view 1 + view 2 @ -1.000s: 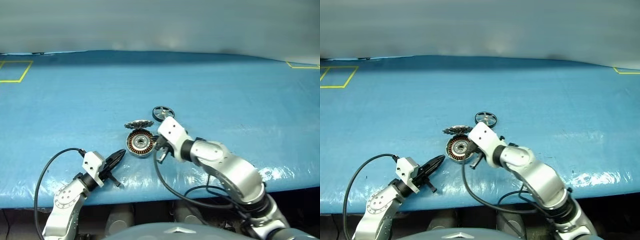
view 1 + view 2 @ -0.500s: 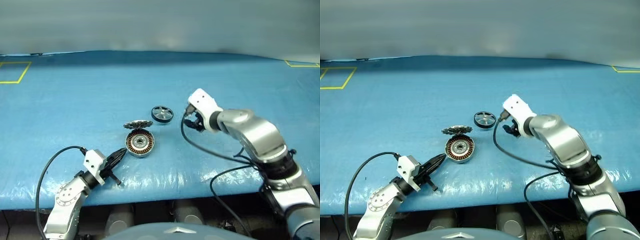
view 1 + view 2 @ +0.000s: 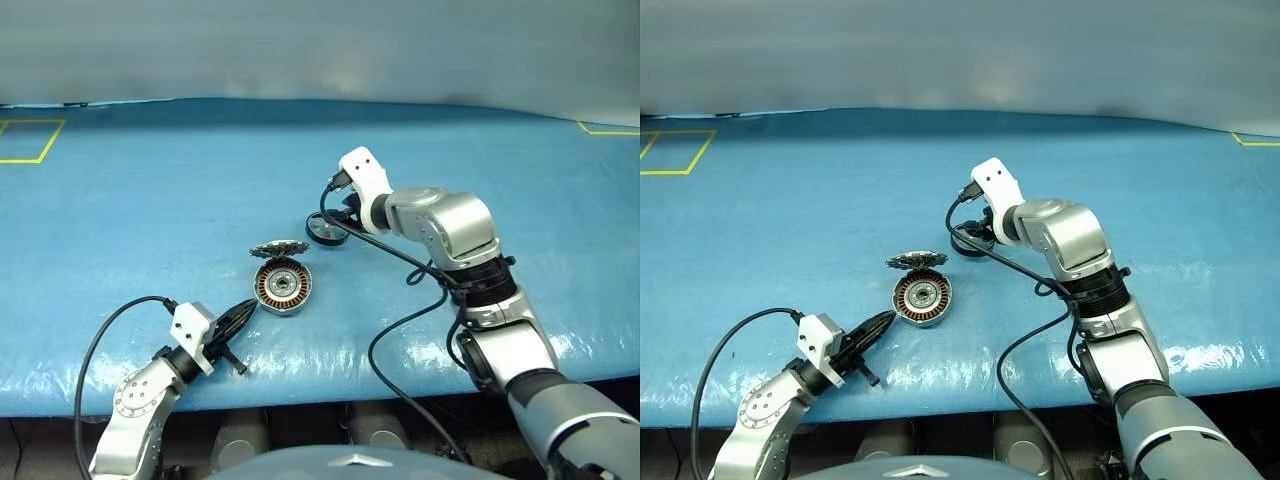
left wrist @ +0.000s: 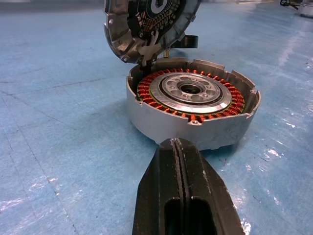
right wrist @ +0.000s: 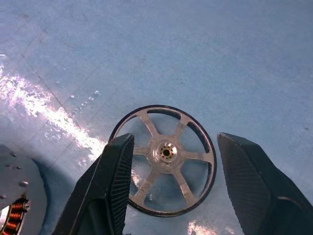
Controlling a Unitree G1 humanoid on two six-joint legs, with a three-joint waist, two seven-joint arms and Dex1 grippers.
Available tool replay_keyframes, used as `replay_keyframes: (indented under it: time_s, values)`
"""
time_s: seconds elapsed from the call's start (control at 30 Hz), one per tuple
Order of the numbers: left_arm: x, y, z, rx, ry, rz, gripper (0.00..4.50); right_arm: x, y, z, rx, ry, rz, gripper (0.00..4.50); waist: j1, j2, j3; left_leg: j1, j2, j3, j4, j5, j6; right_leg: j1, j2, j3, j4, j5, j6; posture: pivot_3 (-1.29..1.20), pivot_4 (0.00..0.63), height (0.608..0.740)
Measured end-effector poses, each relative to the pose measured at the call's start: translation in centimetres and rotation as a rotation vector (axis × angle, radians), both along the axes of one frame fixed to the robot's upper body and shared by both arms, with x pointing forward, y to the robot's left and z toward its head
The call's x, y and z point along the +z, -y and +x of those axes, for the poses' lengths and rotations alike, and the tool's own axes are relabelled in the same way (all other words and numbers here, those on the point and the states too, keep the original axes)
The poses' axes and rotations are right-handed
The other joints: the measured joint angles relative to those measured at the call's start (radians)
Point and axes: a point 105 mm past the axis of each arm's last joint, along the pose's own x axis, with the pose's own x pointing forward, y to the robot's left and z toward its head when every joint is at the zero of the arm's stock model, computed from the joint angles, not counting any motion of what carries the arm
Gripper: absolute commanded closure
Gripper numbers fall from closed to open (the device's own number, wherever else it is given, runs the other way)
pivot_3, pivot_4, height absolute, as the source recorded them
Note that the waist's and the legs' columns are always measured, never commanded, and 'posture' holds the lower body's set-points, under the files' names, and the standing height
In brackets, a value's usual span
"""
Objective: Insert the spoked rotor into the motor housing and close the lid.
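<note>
Right gripper (image 5: 171,181) has swung from the motor housing (image 3: 281,286) to the spoked rotor (image 5: 165,159) at its two o'clock, jaws wide, unpicked; left gripper (image 4: 178,152) closed, empty

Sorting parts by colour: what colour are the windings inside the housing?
Coppery orange-red windings in the short grey metal ring housing; clearest in the left wrist view.

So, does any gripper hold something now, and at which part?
Nothing is held. The right gripper stands open over the spoked rotor; the left gripper is shut, empty.
</note>
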Motion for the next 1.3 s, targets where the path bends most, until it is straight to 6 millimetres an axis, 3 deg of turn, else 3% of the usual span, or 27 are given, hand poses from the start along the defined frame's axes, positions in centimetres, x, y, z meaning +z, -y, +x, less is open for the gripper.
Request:
replay_keyframes:
  time_s: [0.23,0.57,0.93,1.03,1.17,1.3]
  values:
    - [0.1,0.1,-0.2,-0.003,-0.009,0.000,4.50,-0.9,-0.5,-0.2,0.017,-0.014,-0.012,1.65,-0.001,0.000,0.000,0.000,0.000,0.000,0.000,0.000,0.000,0.000,0.000,0.000,0.000,0.000,0.000,0.00,0.150,0.740]
    - [0.3,0.1,-0.2,0.004,-0.006,0.002,4.50,-3.9,0.0,-0.8,0.016,-0.081,-0.034,1.65,-0.001,0.000,0.000,0.000,0.000,0.000,0.002,0.000,0.000,0.000,0.000,0.000,0.001,0.000,0.001,0.00,0.150,0.740]
    - [0.3,0.1,-0.2,0.004,-0.015,0.001,4.50,-4.9,0.9,-0.8,0.004,-0.085,-0.031,1.65,-0.002,0.002,-0.001,0.001,0.000,0.000,0.003,0.000,0.000,0.001,0.000,0.000,0.001,0.001,0.001,0.00,0.150,0.740]
    - [0.3,0.2,-0.2,0.001,-0.015,0.000,4.50,-5.2,1.0,-1.1,0.003,-0.089,-0.020,2.25,-0.002,0.002,-0.001,0.001,0.000,0.000,0.004,0.000,0.000,0.002,0.000,0.000,0.001,0.001,0.002,0.00,0.150,0.740]
    - [0.3,0.2,-0.2,-0.008,-0.013,0.000,4.50,-4.9,0.7,-1.3,0.017,-0.067,0.000,3.38,-0.001,0.002,-0.002,0.002,0.000,0.000,0.005,0.000,0.000,0.003,0.000,0.000,0.001,0.001,0.003,0.00,0.150,0.740]
    - [0.3,0.2,-0.2,-0.010,-0.014,0.000,4.50,-4.9,0.7,-1.5,0.015,-0.060,0.009,3.38,-0.002,0.003,-0.002,0.003,0.000,0.000,0.006,0.000,0.000,0.004,0.001,0.000,0.001,-0.001,0.006,0.00,0.150,0.740]
